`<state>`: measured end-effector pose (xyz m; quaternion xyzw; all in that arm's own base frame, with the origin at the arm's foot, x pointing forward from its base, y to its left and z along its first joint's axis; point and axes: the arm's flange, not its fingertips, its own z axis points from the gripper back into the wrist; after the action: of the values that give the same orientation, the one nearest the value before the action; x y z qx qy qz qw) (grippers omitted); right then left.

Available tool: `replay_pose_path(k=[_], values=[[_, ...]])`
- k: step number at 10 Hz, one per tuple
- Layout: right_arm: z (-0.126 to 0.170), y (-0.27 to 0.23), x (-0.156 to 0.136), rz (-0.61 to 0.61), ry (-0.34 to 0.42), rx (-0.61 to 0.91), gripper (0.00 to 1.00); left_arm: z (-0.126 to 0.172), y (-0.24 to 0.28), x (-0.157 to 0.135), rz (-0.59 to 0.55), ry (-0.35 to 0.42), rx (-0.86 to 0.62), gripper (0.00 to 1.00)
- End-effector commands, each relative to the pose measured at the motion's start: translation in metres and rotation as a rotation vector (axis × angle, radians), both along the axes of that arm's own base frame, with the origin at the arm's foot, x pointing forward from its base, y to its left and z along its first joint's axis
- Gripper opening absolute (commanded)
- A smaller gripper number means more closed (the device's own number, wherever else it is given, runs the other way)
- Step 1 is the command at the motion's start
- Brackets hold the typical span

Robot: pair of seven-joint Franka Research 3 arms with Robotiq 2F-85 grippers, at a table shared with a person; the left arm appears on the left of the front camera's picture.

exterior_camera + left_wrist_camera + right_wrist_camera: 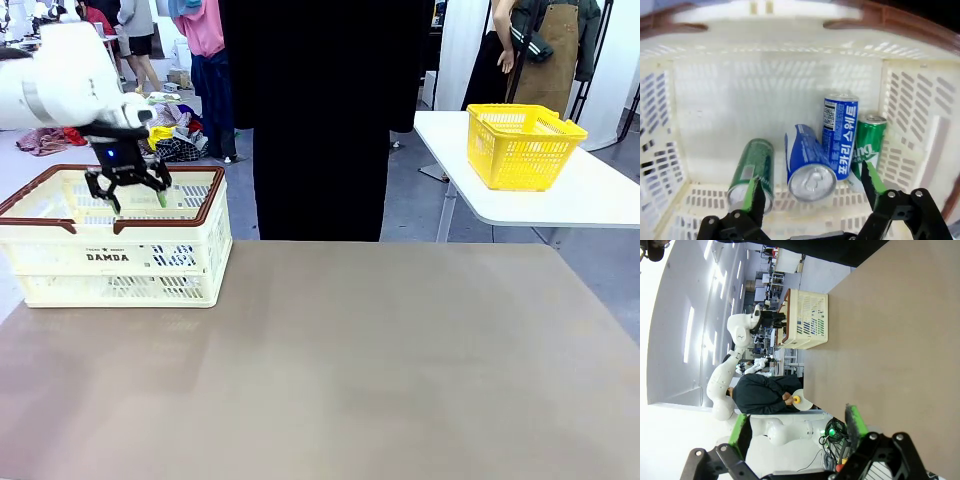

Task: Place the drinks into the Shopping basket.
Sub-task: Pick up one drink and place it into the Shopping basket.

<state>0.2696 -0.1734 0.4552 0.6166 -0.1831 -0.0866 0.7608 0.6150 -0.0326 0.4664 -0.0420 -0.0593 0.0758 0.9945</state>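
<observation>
A: Note for the page: where does the left gripper [127, 192] sit?

B: Upper left of the front picture, hanging just above the open top of the Shopping basket [60, 250], fingers pointing down into it. Jaws spread wide, nothing between them. In its own wrist picture the two green pads [751, 192] stand far apart at the bottom edge with cans on the basket floor showing between.

A: And the drinks?

B: All inside the basket, lower middle of the left wrist picture. Four cans: a green can [751, 172] lying at lower left, a blue can [807, 162] lying beside it with its silver top toward the camera, a second blue can [840, 135] leaning just behind it, and a second green can [869, 145] against the right wall.

A: Why bunched like that?

B: My guess is they rolled after being let go from above; the slotted wall stops them. The wide jaws over the cluster fit a drop just made.

A: The other claw?

B: The right gripper [797, 437] shows at the bottom of its own picture, held off over the brown table [330, 370], jaws apart, empty. No can stands on the table in the front picture, so I judge the task about done
</observation>
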Motion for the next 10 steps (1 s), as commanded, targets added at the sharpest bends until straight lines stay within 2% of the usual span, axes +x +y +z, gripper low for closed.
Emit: replay_pose_path(k=[1,2,3,4,5,6,7,8,10], values=[[0.003,0.000,0.002,-0.001,-0.024,0.015,1.00,0.065,0.016,-0.015,-0.059,-0.020,-0.099,1.00],[0.003,0.000,0.002,-0.001,-0.024,0.015,1.00,0.098,0.026,-0.031,-0.088,0.004,-0.148,1.00],[0.003,0.000,0.002,-0.001,-0.024,0.015,1.00,0.122,0.039,-0.043,-0.158,0.096,-0.223,1.00],[0.003,0.000,0.002,-0.001,-0.024,0.015,1.00,0.146,0.061,-0.054,-0.247,0.119,-0.332,1.00],[0.003,0.000,0.002,-0.001,-0.024,0.015,1.00,0.164,0.088,-0.061,-0.244,0.117,-0.443,1.00],[0.003,0.000,0.002,-0.001,-0.024,0.015,1.00,0.173,0.125,-0.075,-0.220,0.081,-0.583,1.00],[0.003,0.000,0.002,-0.001,-0.024,0.015,1.00,0.169,0.159,-0.089,-0.211,0.053,-0.728,1.00],[0.003,0.000,0.002,-0.001,-0.024,0.015,1.00,0.150,0.192,-0.098,-0.091,0.013,-0.862,1.00],[0.003,0.000,0.002,-0.001,-0.024,0.015,1.00,0.097,0.236,-0.113,-0.028,-0.010,-1.137,1.00]])
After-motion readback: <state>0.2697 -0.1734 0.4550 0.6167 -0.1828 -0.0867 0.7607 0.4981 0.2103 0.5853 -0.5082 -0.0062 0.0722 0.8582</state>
